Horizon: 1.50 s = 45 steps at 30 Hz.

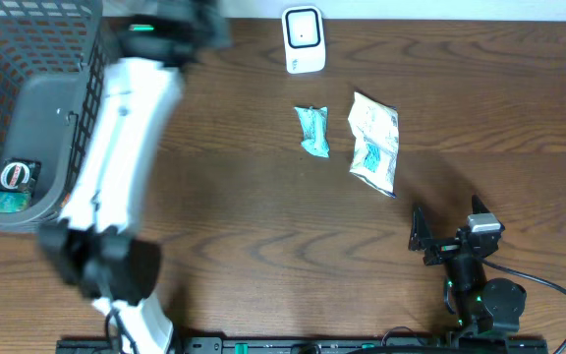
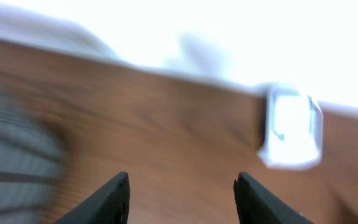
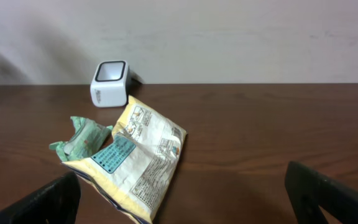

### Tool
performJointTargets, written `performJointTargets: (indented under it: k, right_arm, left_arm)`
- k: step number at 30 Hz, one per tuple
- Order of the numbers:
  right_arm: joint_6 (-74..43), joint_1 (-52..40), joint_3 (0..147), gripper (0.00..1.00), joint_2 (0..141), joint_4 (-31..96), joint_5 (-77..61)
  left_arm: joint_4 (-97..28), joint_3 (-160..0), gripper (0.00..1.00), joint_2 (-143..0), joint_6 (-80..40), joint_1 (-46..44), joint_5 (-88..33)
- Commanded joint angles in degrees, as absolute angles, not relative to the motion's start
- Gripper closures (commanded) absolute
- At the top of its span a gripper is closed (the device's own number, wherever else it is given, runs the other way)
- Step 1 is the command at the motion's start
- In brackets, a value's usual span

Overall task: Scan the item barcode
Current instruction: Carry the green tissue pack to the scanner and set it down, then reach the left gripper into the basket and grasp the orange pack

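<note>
Left gripper (image 2: 182, 186), jaws parted and holding nothing, swings in a blur over the dark brown wooden table (image 1: 224, 197), with the grey plastic mesh basket (image 1: 67, 108) on one side and the white box-shaped barcode scanner (image 2: 291, 127) at the far edge. The candidate items, a small crumpled teal wrapper (image 1: 311, 131) and a pale yellow crinkled snack packet (image 1: 373, 143), lie side by side just in front of the scanner, untouched. The right gripper (image 3: 182, 202) rests low, spread wide and empty, facing them. A good scan likely means pinching one item by its edge, leaving the printed code uncovered, and holding that face taut and steady toward the scanner's window.
</note>
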State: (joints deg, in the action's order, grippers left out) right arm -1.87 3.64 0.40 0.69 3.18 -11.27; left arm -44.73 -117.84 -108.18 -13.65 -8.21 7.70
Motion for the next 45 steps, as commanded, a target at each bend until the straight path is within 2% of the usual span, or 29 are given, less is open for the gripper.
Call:
performJointTargets:
  k: [1, 3, 10, 16, 25, 26, 27, 31, 33, 34, 35, 36, 40, 45]
  right_arm:
    - [-1.2, 4.0, 0.4, 0.01, 0.4, 3.5, -11.1]
    - [-1.2, 4.0, 0.4, 0.01, 0.4, 3.5, -11.1]
    - [-1.2, 4.0, 0.4, 0.01, 0.4, 3.5, -11.1]
    - [-1.2, 4.0, 0.4, 0.01, 0.4, 3.5, -11.1]
    - [-1.2, 4.0, 0.4, 0.01, 0.4, 3.5, -11.1]
    - [-1.2, 4.0, 0.4, 0.01, 0.4, 3.5, -11.1]
    - [-1.2, 4.0, 0.4, 0.01, 0.4, 3.5, -11.1]
    - [-1.2, 4.0, 0.4, 0.01, 0.4, 3.5, -11.1]
    - [-1.2, 4.0, 0.4, 0.01, 0.4, 3.5, -11.1]
    - [-1.2, 4.0, 0.4, 0.01, 0.4, 3.5, -11.1]
    - [-1.2, 4.0, 0.4, 0.01, 0.4, 3.5, -11.1]
    - [-1.2, 4.0, 0.4, 0.01, 0.4, 3.5, -11.1]
    - [-1.2, 4.0, 0.4, 0.01, 0.4, 3.5, -11.1]
    - [-1.2, 4.0, 0.4, 0.01, 0.4, 3.5, -11.1]
  left_arm:
    - [-45.3, -118.4, 0.42, -106.4, -12.3, 0.5, 12.3]
    - [-46.8, -118.4, 0.38, -106.4, -12.3, 6.2, 12.3]
    - [-55.3, -116.7, 0.38, -108.8, -12.6, 21.5, 13.0]
    - [-61.0, -113.8, 0.38, -111.3, -12.1, 29.4, 17.2]
    - [-63.7, -106.3, 0.39, -114.6, -12.9, 33.0, 15.7]
    - [-64.7, -106.0, 0.44, -114.8, -12.9, 33.0, 13.5]
    - [-65.8, -106.0, 0.53, -115.1, -13.0, 33.0, 10.1]
    - [-67.5, -106.0, 0.55, -115.4, -13.6, 33.0, -2.4]
    - [-67.9, -106.0, 0.47, -115.4, -16.1, 33.0, -5.7]
    - [-68.0, -106.0, 0.33, -115.4, -17.7, 33.0, -7.2]
    - [-68.2, -106.0, 0.04, -115.4, -19.0, 33.0, -8.4]
    - [-69.0, -106.0, 0.00, -115.4, -19.4, 33.0, -9.4]
    - [-69.9, -105.1, 0.00, -115.4, -19.6, 32.8, -10.1]
    - [-70.7, -101.8, 0.00, -115.4, -32.4, 32.8, -9.8]
